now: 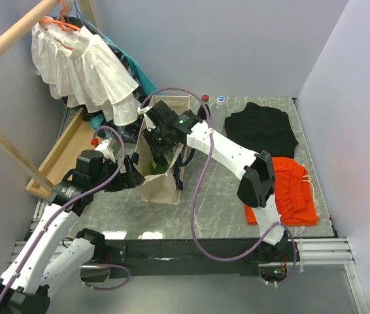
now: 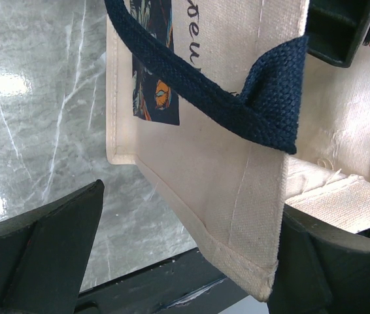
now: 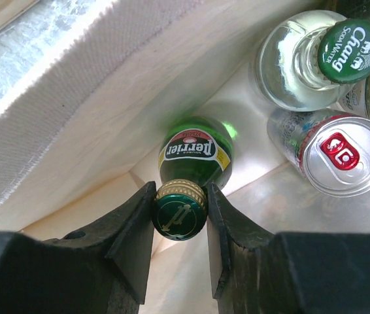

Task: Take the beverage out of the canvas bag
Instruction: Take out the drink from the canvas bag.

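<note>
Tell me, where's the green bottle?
Right wrist view: green bottle inside the canvas bag, cap in the right gripper, left of the clear bottle and can.

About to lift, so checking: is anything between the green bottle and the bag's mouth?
Nothing visible. The right gripper is shut on the green Perrier bottle at its cap. The Chang bottle and the can stand beside it, not over it. The canvas bag wall runs close alongside.

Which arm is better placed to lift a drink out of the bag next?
Right. The right gripper is inside the canvas bag, shut on the green bottle's cap. The left gripper is outside, open around the bag's wall.
</note>
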{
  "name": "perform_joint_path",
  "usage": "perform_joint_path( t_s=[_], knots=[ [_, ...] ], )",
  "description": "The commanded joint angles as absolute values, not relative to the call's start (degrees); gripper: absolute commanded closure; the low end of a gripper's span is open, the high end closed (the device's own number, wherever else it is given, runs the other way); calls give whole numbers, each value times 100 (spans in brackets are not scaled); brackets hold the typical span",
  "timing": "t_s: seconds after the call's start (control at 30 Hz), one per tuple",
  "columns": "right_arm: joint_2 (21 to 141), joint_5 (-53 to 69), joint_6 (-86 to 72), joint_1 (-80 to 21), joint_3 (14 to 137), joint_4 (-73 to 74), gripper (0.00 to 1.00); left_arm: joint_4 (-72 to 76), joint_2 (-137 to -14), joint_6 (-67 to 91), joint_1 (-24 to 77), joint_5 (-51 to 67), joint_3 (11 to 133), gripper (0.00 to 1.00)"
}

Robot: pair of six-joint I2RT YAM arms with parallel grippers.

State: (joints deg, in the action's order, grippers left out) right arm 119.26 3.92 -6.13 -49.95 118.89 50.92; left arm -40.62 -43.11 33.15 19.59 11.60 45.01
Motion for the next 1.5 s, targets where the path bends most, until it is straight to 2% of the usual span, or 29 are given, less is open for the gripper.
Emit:
perform_joint_path(
  t_s=[0.0,0.17,0.43,0.5,0.73,1.23,1.47],
  knots=[
    [11540,607,-677,-5027,12260,4509,100,-4412,-4245,3129,1995,1108,4632,5],
    [11681,598,-642,-5036,12761,4746,100,-4412,-4219,3164,1995,1063,4632,5],
    [11531,536,-633,-5036,12683,4667,100,-4377,-4157,3208,1995,914,4658,0],
    [11531,527,-633,-5036,12700,4676,100,-4368,-4078,3234,2004,896,4667,3],
    [11479,475,-598,-5036,12744,4693,100,-4298,-3929,3331,1995,791,4711,4],
    [11048,457,-650,-5071,12340,4439,100,-3762,-3340,3437,1995,589,4931,4],
    [10706,360,-615,-5089,11962,4254,100,-3464,-3208,3533,1995,589,4562,4]
  ],
)
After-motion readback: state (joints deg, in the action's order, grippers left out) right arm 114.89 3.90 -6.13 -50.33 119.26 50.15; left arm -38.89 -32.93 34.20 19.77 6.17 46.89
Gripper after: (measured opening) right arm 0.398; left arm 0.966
